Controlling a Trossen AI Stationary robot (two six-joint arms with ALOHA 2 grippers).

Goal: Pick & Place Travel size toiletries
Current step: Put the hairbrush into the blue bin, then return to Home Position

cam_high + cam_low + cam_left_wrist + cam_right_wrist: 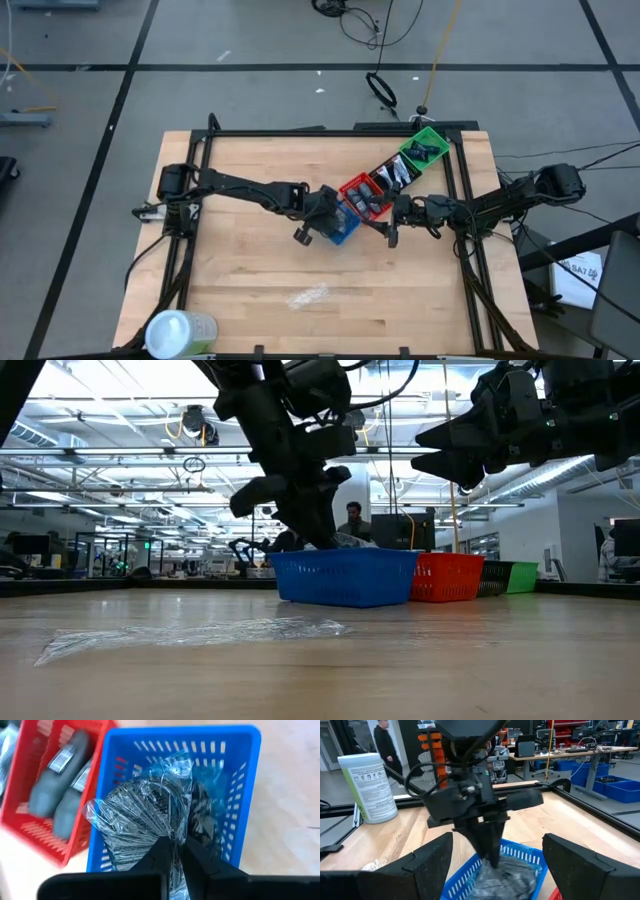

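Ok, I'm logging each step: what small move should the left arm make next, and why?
Probably open the left gripper and lift clear: it pinches a clear-wrapped disc already down inside the blue basket. The right gripper waits open nearby.

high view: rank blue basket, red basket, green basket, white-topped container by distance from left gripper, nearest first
Left gripper sits over the blue basket, fingers nearly shut on a crinkled clear pack.
1. Blue basket, right under it.
2. Red basket, next along the row.
3. Green basket, far end of the row.
4. White-topped container, table's near-left corner.
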